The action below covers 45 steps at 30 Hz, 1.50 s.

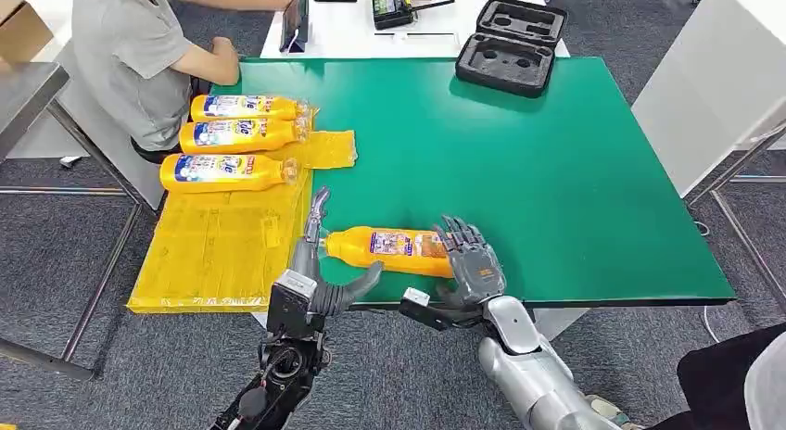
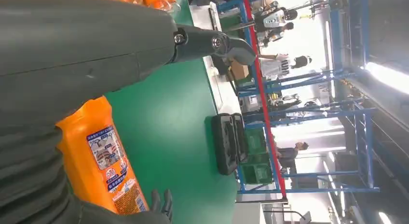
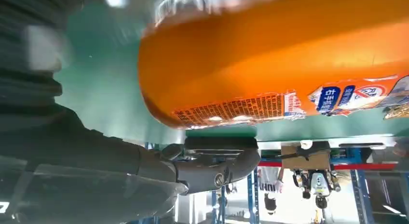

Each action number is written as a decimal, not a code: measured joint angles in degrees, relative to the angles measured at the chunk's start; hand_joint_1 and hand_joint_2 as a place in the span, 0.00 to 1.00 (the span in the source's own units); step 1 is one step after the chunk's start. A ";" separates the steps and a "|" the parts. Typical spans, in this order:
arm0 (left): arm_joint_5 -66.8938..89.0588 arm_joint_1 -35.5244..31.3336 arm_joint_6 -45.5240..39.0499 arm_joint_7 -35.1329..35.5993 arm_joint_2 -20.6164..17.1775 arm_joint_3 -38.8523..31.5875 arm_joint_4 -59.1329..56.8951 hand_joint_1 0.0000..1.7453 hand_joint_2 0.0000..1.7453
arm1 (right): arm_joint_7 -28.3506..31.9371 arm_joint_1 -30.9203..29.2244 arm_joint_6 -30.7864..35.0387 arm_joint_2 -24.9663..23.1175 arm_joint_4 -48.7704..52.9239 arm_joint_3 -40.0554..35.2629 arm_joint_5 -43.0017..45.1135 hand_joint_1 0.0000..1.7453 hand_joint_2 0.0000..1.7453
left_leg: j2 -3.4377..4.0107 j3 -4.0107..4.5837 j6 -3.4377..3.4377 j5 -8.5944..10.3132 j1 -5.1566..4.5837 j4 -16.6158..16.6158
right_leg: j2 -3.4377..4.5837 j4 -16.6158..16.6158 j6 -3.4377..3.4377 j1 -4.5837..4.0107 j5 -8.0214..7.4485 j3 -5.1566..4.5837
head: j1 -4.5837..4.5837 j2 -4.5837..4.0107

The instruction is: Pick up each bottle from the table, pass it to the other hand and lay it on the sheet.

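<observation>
An orange bottle (image 1: 385,245) with a blue and white label lies crosswise over the green table (image 1: 556,170), near its front edge. My right hand (image 1: 473,263) is open at its base end, fingers spread over the top. At the cap end my left hand (image 1: 320,272) is spread, one finger pointing up past the neck and the thumb stretched under the body, not closed on it. In the left wrist view the bottle (image 2: 101,161) sits against my left hand (image 2: 96,50). In the right wrist view the bottle (image 3: 270,55) lies just over my right hand (image 3: 96,156).
A yellow sheet (image 1: 222,254) hangs over the table's left edge; three orange bottles (image 1: 239,135) lie side by side at its far end. A person in grey (image 1: 139,50) sits at the far left corner. An open black case (image 1: 510,45) sits at the far edge.
</observation>
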<state>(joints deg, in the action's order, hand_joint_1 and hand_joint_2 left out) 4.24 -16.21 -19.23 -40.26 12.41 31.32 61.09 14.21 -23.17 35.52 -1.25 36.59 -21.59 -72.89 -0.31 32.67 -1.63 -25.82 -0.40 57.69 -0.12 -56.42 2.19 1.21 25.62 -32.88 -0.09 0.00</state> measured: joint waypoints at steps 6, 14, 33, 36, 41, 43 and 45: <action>0.02 0.00 -0.31 0.00 0.00 0.05 0.00 0.00 1.00 | -0.42 -0.81 -0.24 -0.68 0.00 0.26 -2.10 0.00 1.00 | 0.00 0.00 0.00 0.01 0.00 0.00 | 0.00 0.00 0.00 0.00 0.00 0.00 | 0.00 0.00; 0.13 -0.01 -0.31 0.00 0.00 0.42 0.00 0.00 1.00 | -0.61 -2.22 -1.03 -1.53 -0.04 0.94 -2.97 0.00 1.00 | 0.00 0.00 0.00 0.01 0.00 0.00 | 0.00 0.00 0.00 0.00 0.00 0.00 | 0.00 0.00; 0.22 -0.02 -0.50 0.00 0.02 0.46 0.00 0.00 1.00 | 6.73 -4.03 -5.70 -2.62 -2.86 6.69 6.23 0.00 1.00 | 0.00 0.00 0.00 0.01 0.00 0.00 | 0.00 0.00 0.00 0.00 0.00 0.00 | 0.02 0.00; 0.37 -0.02 -0.48 0.00 0.02 0.46 0.00 0.00 1.00 | 6.86 -4.32 -6.08 -2.62 -4.04 7.56 6.58 0.00 1.00 | -0.01 0.00 0.00 0.01 0.00 0.01 | 0.00 0.00 0.00 0.00 0.00 0.00 | 0.00 0.00; 0.55 -0.07 -0.13 0.00 0.04 0.48 -0.04 0.00 1.00 | 6.80 -4.59 -7.89 -2.64 -6.12 8.63 7.06 0.26 1.00 | 0.00 -0.01 0.00 0.01 0.00 0.01 | 0.00 0.00 0.00 0.00 0.00 0.00 | 0.00 0.00; 0.55 -0.15 -0.11 0.00 0.09 0.50 -0.13 0.00 1.00 | 7.04 -4.62 -9.52 -2.64 -6.77 9.16 7.72 0.84 1.00 | 0.00 -0.01 0.00 0.01 0.00 0.01 | 0.00 0.00 0.00 0.00 0.00 0.00 | 0.02 0.00; 0.55 -0.22 0.00 0.02 0.17 0.50 -0.22 0.00 1.00 | 7.41 -4.73 -11.16 -2.64 -7.23 9.61 8.00 0.84 1.00 | 0.01 -0.01 0.00 0.01 0.00 0.01 | 0.00 0.00 0.00 0.00 0.00 0.00 | 0.02 0.00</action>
<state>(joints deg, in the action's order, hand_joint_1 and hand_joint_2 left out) 4.79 -16.43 -19.24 -40.24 12.59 31.82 60.87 21.62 -27.90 24.35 -3.89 29.35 -11.98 -64.89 -0.30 32.66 -1.64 -25.81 -0.40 57.70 -0.12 -56.43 2.20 1.21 25.61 -32.88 -0.07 0.00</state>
